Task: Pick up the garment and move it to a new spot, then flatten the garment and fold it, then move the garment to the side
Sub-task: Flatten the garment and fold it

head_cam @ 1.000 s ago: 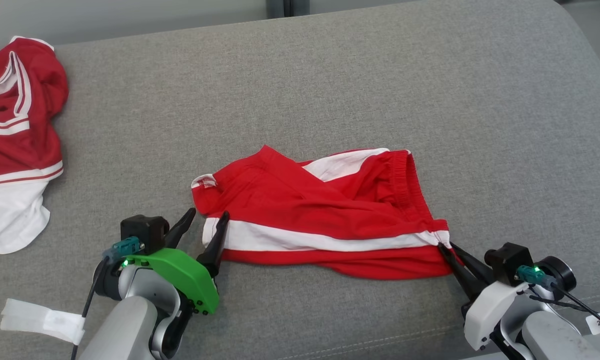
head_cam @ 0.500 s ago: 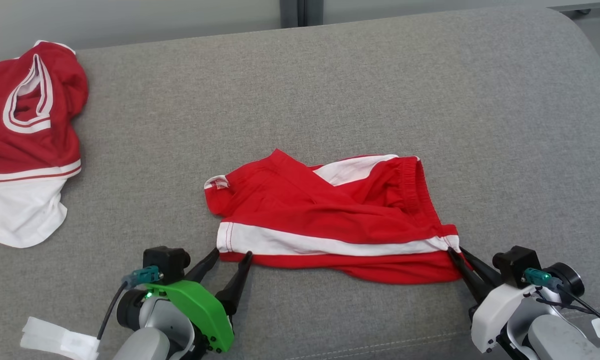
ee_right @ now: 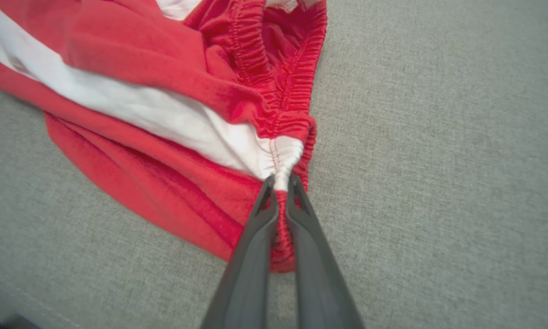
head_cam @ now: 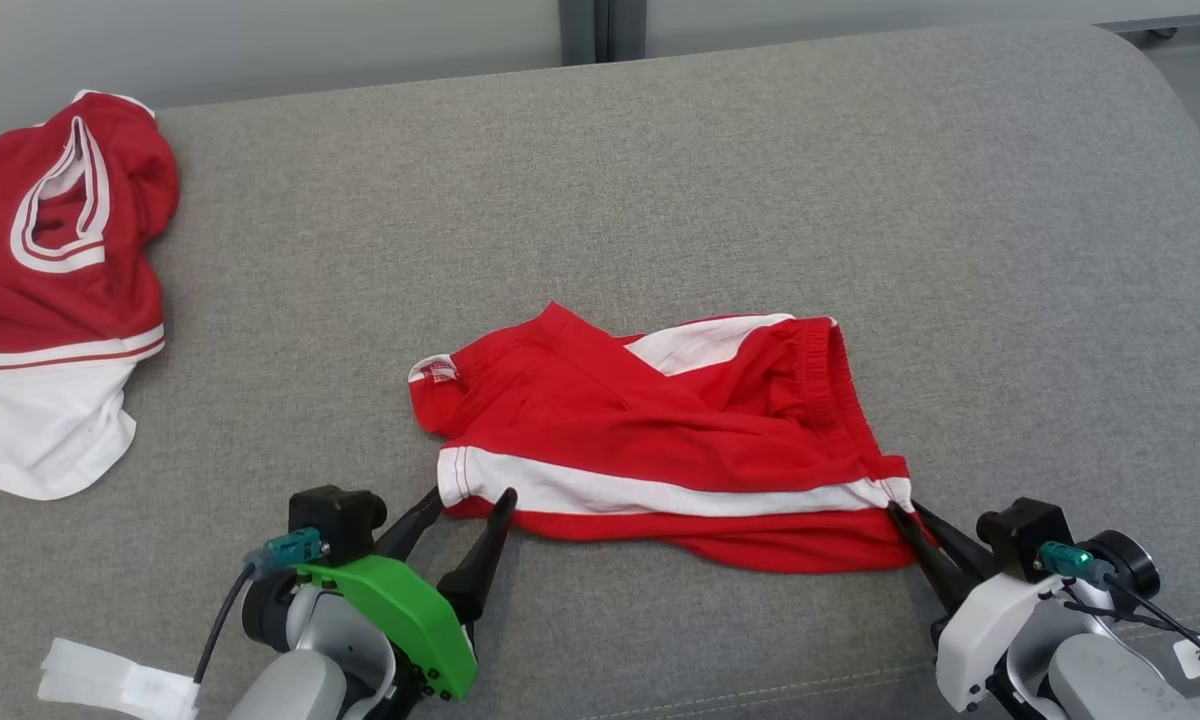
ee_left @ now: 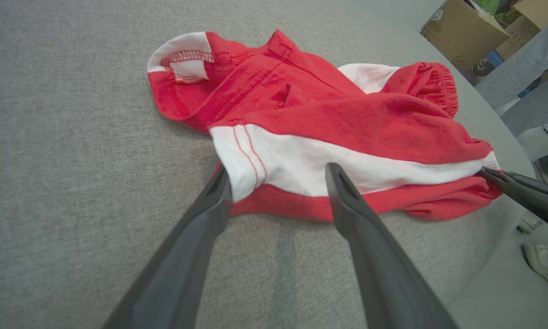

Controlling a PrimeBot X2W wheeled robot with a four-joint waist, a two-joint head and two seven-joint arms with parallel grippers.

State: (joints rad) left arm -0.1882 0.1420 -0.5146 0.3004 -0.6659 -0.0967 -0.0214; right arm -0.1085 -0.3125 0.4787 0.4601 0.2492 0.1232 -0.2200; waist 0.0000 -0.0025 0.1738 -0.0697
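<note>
The left gripper (head_cam: 473,495) has edged in along the near edge of the grey cushion (head_cam: 660,180). Its jaws are spread wide, now straddling the white hem corner of the garment (head_cam: 660,430) with nothing held. The right gripper (head_cam: 901,507) stays clenched on the waistband corner. The garment lies rumpled mid-cushion, toward the near edge. Once the left pinches, stretching it flat looks possible.

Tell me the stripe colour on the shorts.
White stripe on red shorts; clearest in left wrist view.

Red shorts (head_cam: 660,440) with white stripe, rumpled, lying on grey cushion (head_cam: 660,180)
</note>
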